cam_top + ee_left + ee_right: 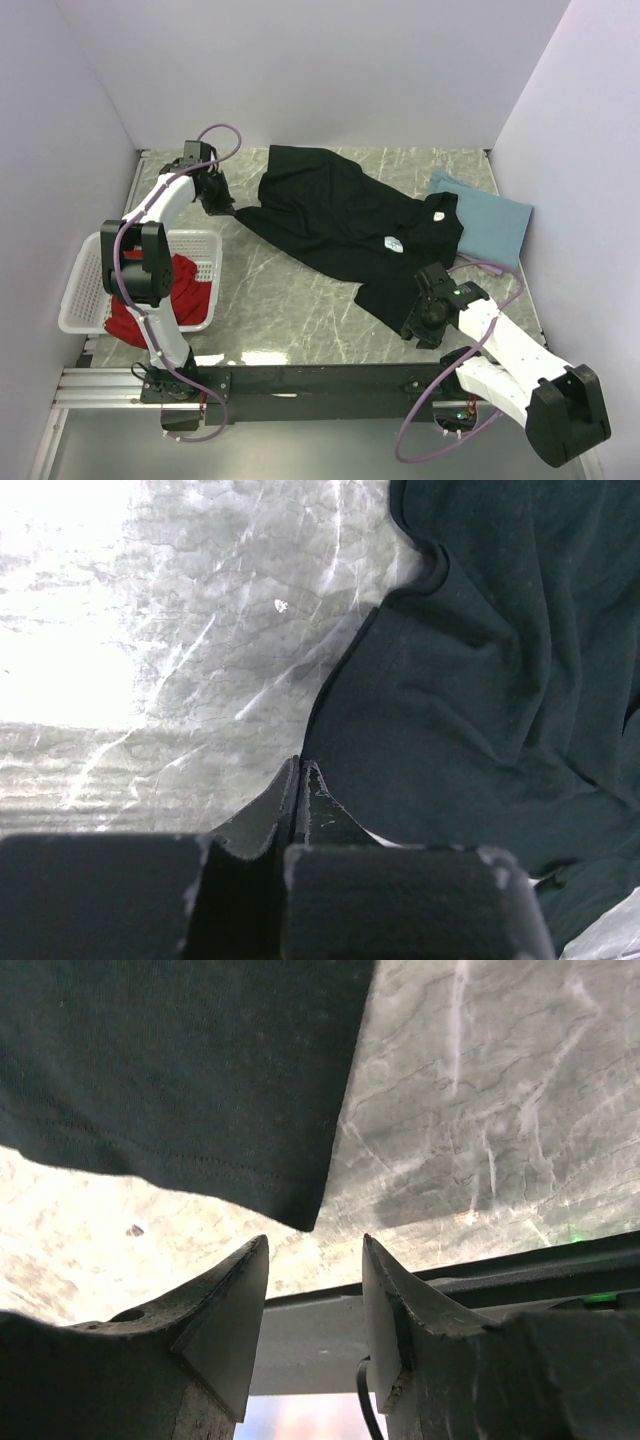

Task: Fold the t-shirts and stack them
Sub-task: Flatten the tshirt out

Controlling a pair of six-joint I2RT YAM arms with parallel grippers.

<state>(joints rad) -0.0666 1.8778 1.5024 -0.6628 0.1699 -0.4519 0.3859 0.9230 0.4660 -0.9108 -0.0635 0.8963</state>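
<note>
Lying limp and light, black t-shirt suits corner grips: left gripper pinches its left tip, right gripper gapes empty.

One high view, two claw views.
The top camera looks down from behind over the whole table. Each wrist camera peers close along its own claw: left claw with the black shirt ahead and right, right claw with a shirt corner just ahead. All three share that shirt.
</note>
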